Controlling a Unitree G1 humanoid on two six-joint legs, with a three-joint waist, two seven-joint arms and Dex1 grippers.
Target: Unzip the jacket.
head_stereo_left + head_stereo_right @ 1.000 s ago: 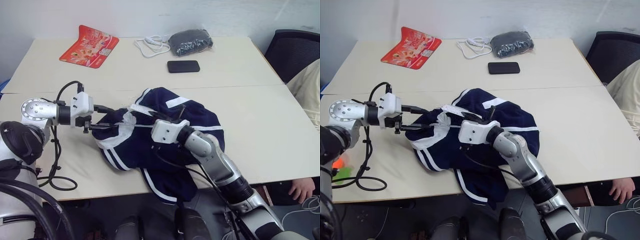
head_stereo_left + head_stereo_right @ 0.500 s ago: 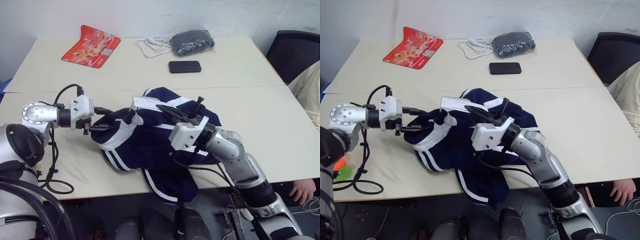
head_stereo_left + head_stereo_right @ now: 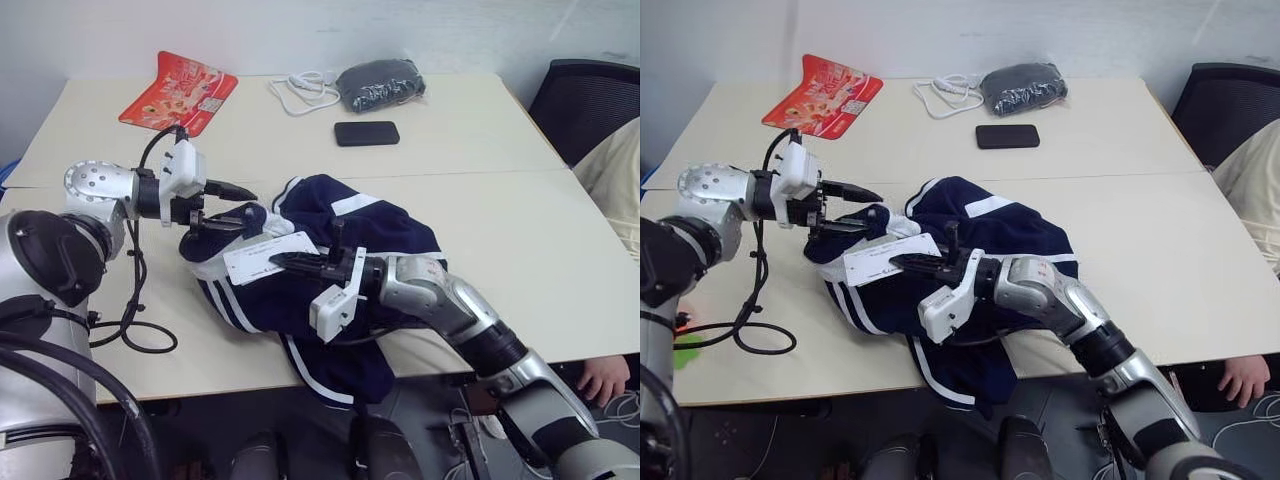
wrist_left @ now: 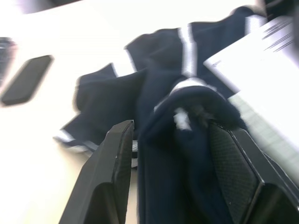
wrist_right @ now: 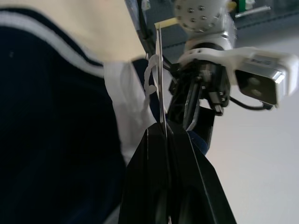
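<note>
Jacket lay bunched mid-tabletop; left pincer was open around its collar fold at the left end, right pincer, nearer, was closed on the white tag.

One jacket, one phone, one red packet, one white cable, one grey bundle.

An office or lab workroom. Pale tables stand pushed together; a black swivel chair sits far right.
</note>
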